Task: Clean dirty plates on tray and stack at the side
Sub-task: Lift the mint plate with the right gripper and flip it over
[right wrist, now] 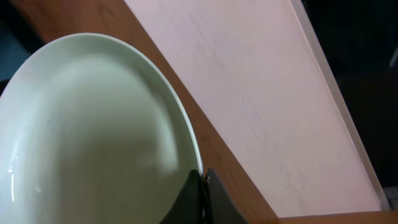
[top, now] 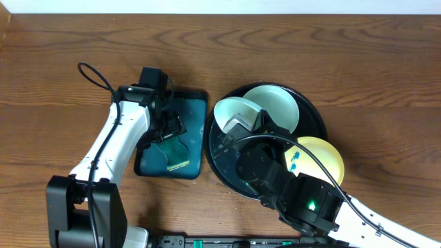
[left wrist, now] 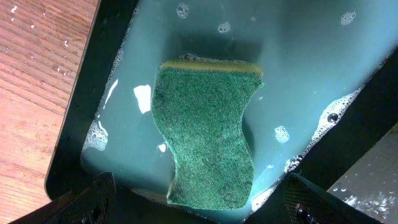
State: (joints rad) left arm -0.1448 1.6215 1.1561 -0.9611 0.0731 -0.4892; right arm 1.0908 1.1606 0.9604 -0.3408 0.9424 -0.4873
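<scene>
Two fingers of the right gripper [right wrist: 202, 190] are pinched tight on the rim of a mint plate [right wrist: 93, 137]. The plate is tilted above the far left part of the black tray [top: 220, 162]. Its pale face looks clean in the wrist view. Just right of it a second mint plate [top: 279, 107] lies in the far part of the tray. A yellow plate [top: 320, 158] with teal smears [top: 295, 160] sits across the tray's near right rim, partly hidden by the right arm.

To the left, the left gripper [top: 165, 127] holds its jaws spread wide and grips nothing, over the teal tray [top: 196, 103]. The sponge [left wrist: 208, 137] lies green side up in soapy water [left wrist: 298, 62] at the near end of that tray. Both trays stand side by side on the wooden table [top: 69, 55].
</scene>
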